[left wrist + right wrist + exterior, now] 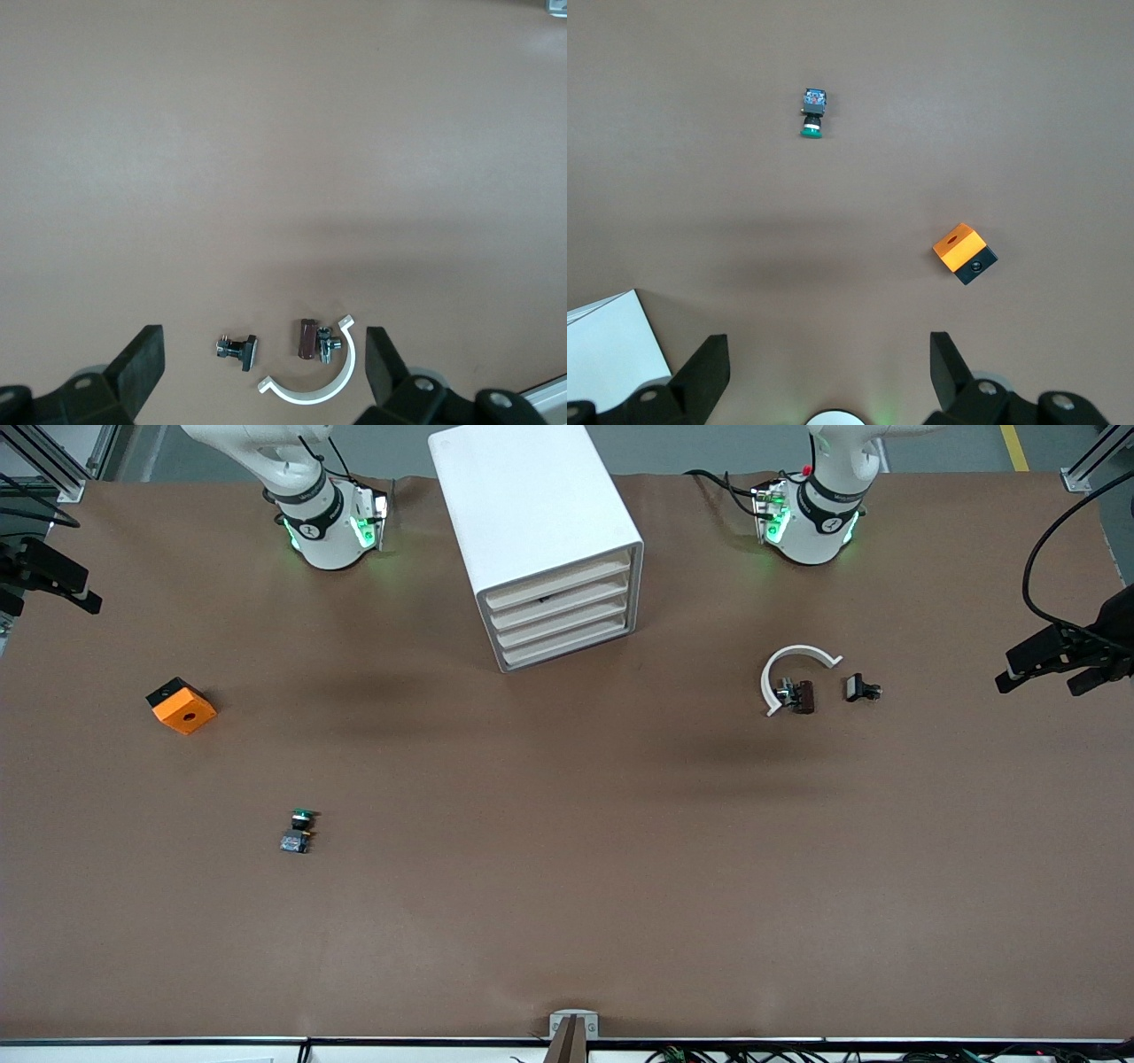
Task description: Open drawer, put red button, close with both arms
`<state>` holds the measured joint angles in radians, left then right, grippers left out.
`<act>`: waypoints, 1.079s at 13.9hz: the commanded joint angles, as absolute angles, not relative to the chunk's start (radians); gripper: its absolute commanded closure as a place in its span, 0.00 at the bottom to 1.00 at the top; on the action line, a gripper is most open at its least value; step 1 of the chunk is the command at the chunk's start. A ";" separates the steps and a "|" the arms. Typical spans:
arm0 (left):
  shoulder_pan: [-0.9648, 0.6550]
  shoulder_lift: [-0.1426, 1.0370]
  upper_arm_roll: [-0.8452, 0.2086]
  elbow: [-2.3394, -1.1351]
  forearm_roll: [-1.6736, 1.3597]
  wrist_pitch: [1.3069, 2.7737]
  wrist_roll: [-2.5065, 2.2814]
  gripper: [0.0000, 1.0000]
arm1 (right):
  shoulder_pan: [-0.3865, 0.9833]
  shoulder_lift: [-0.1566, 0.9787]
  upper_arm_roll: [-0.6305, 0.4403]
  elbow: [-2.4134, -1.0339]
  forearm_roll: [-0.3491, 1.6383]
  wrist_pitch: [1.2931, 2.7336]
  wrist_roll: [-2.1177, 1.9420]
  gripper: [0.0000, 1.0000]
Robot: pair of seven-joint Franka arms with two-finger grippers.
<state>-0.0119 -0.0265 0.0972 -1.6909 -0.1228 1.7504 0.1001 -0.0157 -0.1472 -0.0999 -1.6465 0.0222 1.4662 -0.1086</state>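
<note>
The white cabinet (532,514) stands between the two arm bases. Its uppermost drawer (558,582) is shut flush with the three lower ones. The red button shows in no view. My left gripper (264,367) is open and empty, high over a white curved clamp (323,382) and small parts. My right gripper (828,367) is open and empty, high over bare table near the cabinet's corner (611,345). Both grippers show at the side edges of the front view; the arms' lower parts show too, the left (811,514) and the right (323,522).
A green-capped button (301,831) lies toward the right arm's end, also in the right wrist view (812,113). An orange block (182,706) lies beside it (965,251). The clamp (791,673), a brown piece (804,696) and a black part (859,688) lie toward the left arm's end.
</note>
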 commanded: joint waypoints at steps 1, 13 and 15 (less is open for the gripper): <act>-0.035 0.009 0.117 -1.634 -0.112 1.747 0.106 0.00 | -0.035 -0.169 -0.090 -1.664 0.038 1.468 -0.120 0.00; -0.002 0.038 0.002 -1.554 -0.104 1.747 -0.028 0.00 | -0.037 -0.167 -0.091 -1.664 0.037 1.473 -0.120 0.00; -0.002 0.038 0.002 -1.554 -0.106 1.747 -0.028 0.00 | -0.037 -0.167 -0.091 -1.664 0.037 1.473 -0.120 0.00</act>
<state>-0.0201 0.0250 0.0168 -1.5805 -0.1228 1.7536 -0.0203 -0.0157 -0.1472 -0.1006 -1.6465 0.0222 1.4664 -0.1086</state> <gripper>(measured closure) 0.000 0.000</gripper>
